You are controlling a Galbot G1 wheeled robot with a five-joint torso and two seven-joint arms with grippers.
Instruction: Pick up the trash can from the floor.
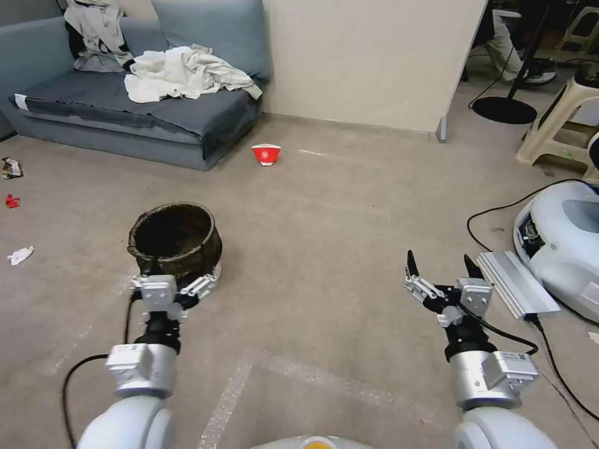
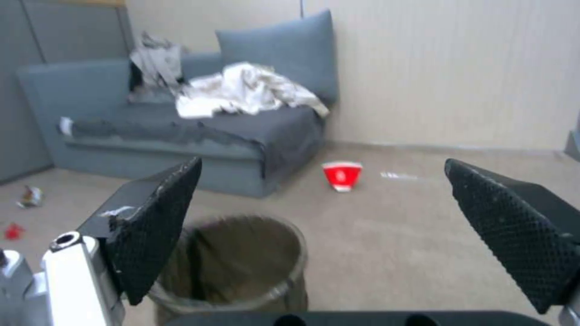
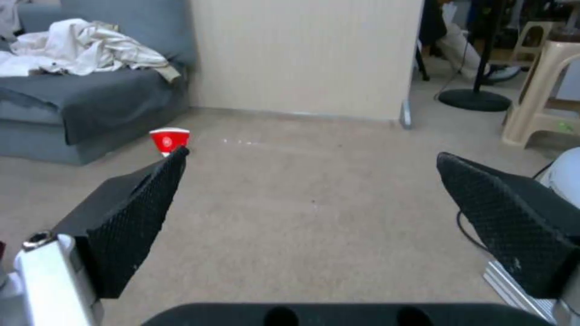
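Trash can [image 1: 175,240] is standing upright on the floor [image 1: 324,212], in front of the sofa [image 1: 125,106]; left gripper [image 1: 176,279] is hovering just at its near rim, fingers spread wide, holding nothing. Right gripper [image 1: 440,264] is hanging well to the can's right, fingers parted, holding nothing.

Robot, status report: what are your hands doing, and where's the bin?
Left gripper open, at trash can near rim. Right gripper open, idle over the floor. Nothing blocking.

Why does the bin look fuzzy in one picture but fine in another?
In the left wrist view the trash can sits very close under the open left claw and looks soft and smeared; the sofa behind is hazy too. In the head view the trash can shows crisply, its inside in deep shadow.
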